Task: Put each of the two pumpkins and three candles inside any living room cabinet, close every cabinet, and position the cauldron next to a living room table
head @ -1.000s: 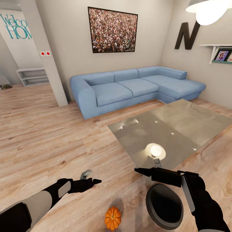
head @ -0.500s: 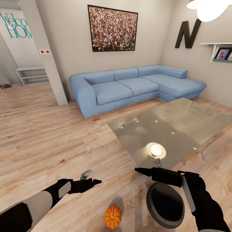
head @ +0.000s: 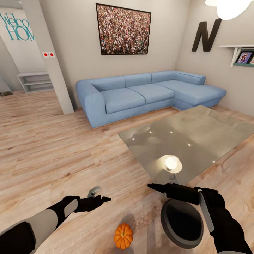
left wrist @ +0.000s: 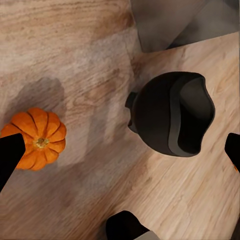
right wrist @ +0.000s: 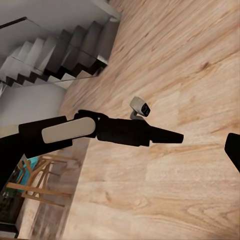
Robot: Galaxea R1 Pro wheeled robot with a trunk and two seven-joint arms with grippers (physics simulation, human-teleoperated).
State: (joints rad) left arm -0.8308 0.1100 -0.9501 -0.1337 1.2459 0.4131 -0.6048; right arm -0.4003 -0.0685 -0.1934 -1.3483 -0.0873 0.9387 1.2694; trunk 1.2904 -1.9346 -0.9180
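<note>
On the wood floor (head: 53, 148) just before the robot sit a pumpkin (head: 123, 236) and a cauldron (head: 181, 223), apart from each other — the cauldron close to the near corner of the glass table (head: 190, 141), the pumpkin out on bare boards. Both arms hang above them, holding nothing: the left gripper (head: 104, 199) has its fingers spread apart; whether the right gripper (head: 152, 186) is parted I cannot tell. Wide bare floor lies leftward, a blue sofa (head: 144, 92) beyond the table.

Pumpkin (head: 123, 236) and cauldron (head: 181, 223) sit on the floor (head: 53, 148) near the table (head: 197, 137), seemingly apart
</note>
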